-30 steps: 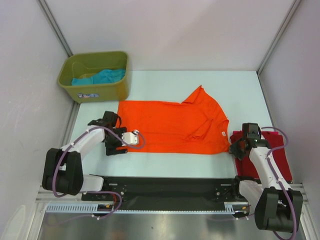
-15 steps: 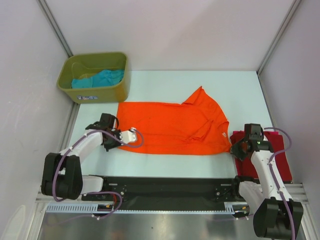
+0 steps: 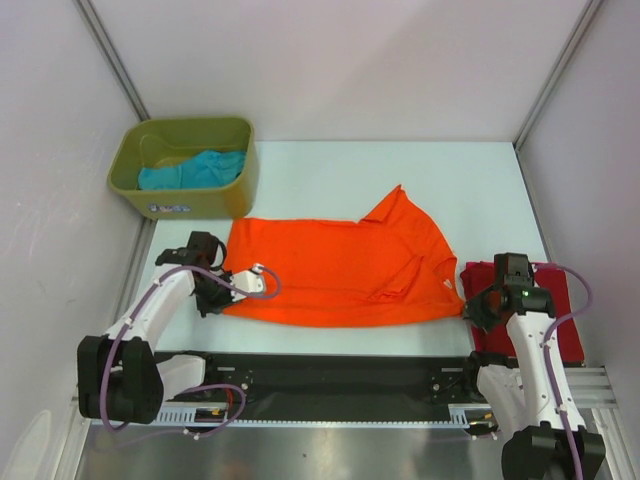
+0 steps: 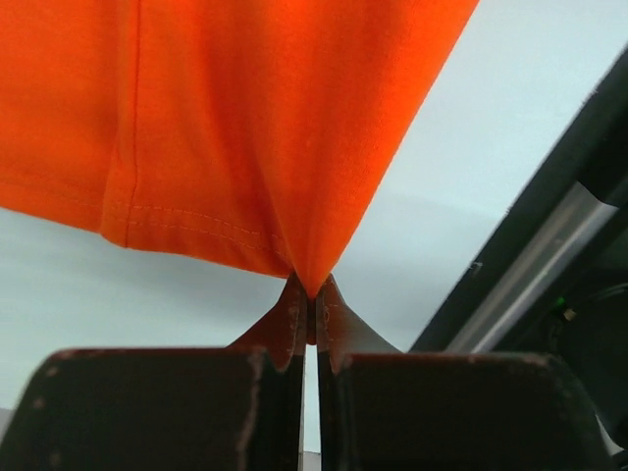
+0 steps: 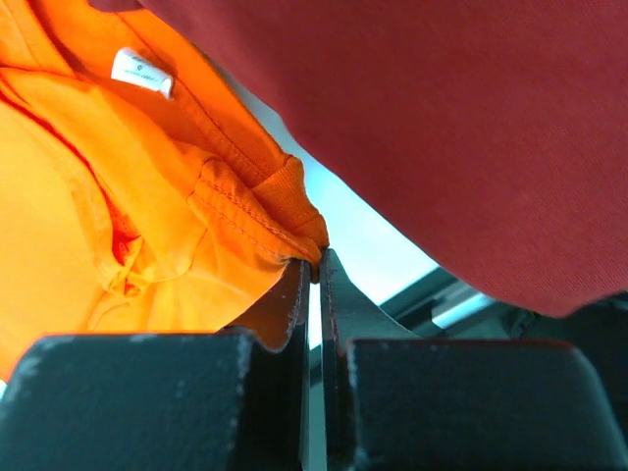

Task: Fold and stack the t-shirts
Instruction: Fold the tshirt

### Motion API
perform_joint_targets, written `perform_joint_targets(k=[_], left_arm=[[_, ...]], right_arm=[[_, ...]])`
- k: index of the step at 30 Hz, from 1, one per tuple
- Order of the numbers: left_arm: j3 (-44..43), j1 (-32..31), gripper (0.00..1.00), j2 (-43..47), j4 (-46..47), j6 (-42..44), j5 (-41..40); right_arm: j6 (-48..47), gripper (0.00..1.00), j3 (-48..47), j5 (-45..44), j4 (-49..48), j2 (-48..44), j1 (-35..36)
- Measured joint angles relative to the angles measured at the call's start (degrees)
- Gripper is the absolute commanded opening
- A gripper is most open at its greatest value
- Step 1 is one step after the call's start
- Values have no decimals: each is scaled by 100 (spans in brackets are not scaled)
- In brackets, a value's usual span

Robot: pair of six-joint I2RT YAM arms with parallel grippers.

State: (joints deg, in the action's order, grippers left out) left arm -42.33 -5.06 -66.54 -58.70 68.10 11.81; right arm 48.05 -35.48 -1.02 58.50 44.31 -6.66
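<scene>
Left gripper [image 4: 312,294] was clamped on the orange t-shirt [image 3: 340,275], and only just: my left wrist view showed the jaws pinched on a single point of the hem, the cloth fanning up from it. The right gripper [image 5: 314,270] was clenched on the ribbed neck edge, close to the white neck label [image 5: 142,71]. So I had both ends in hand, with the shirt stretched across the near part of the table [image 3: 330,165] between the two arms.

The risks, as I judged them:

- **Left grip:** That pinch was thin. Any sharp pull or uneven lift could have let the hem slide out and dropped that side.
- **Dark red t-shirt:** It [image 3: 560,310] lay just beside my right jaws, its edge hanging over them in the wrist view. A careless sweep there could have dragged it along or rumpled it.
- **Loose cloth:** The fabric was bunched near the neck and one sleeve stuck out on the far side, so a fold from there might have come out crooked.

The teal t-shirt [image 3: 195,168] sat in the olive bin [image 3: 225,195], well apart, not yet dealt with.
</scene>
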Motion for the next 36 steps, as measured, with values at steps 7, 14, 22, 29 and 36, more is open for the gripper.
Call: perform_joint_targets(k=[7, 14, 22, 29, 36], left_arm=[[310, 0, 1, 20, -232, 144, -216], [313, 4, 80, 22, -199, 289, -426], [-1040, 195, 80, -24, -251, 96, -369], [-2817, 669, 85, -417, 1305, -999, -260], [-3097, 846, 90, -1742, 2424, -981, -428]], right_arm=[[111, 0, 0, 22, 271, -70, -2], [221, 39, 4, 50, 291, 79, -4], [98, 58, -396, 26, 223, 267, -11], [-363, 69, -1088, 326, -649, 581, 308], [-1084, 68, -1792, 761, -1969, 1945, 627]])
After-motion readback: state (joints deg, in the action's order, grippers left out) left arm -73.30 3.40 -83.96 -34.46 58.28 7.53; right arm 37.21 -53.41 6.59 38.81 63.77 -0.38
